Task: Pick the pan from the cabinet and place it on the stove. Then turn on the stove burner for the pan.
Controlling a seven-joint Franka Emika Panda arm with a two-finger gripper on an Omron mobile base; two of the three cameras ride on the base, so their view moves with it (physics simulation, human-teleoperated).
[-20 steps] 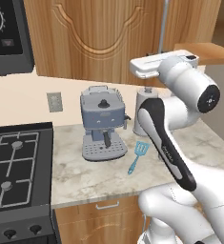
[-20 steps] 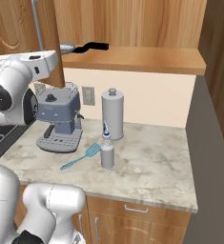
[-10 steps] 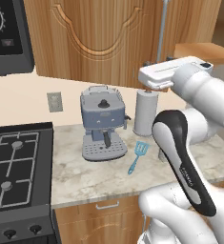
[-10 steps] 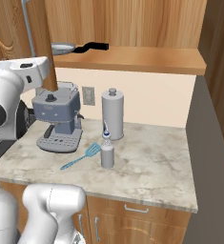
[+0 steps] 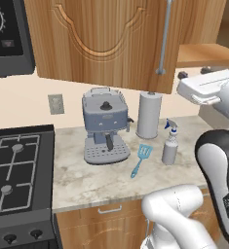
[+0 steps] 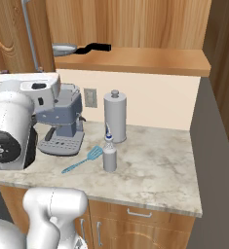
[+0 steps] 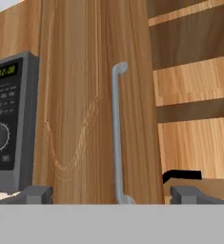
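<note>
The cabinet (image 5: 101, 44) door stands swung open, its silver bar handle (image 7: 117, 133) straight ahead of my gripper (image 7: 113, 198). The gripper is open, with a dark fingertip on each side of the bar and short of it, and nothing is held. The pan (image 6: 65, 48) lies on the cabinet's bottom shelf (image 6: 135, 59), its black handle (image 6: 95, 47) pointing right. In the hand view only the tip of the pan's handle (image 7: 181, 175) shows past the door edge. The stove (image 5: 13, 175) sits at lower left with bare grates and black knobs (image 5: 9, 238) along its front. My white hand (image 5: 208, 86) hovers right of the door.
On the counter stand a grey coffee machine (image 5: 105, 127), a paper towel holder (image 5: 149, 115), a spray bottle (image 5: 169, 146) and a blue spatula (image 5: 141, 158). A black microwave (image 5: 6, 39) hangs above the stove. A dark wall (image 6: 218, 160) bounds the counter on the right.
The gripper has opened and let go of the door's bar handle. The hand has drawn back to the right, away from the door. The base has stayed put.
</note>
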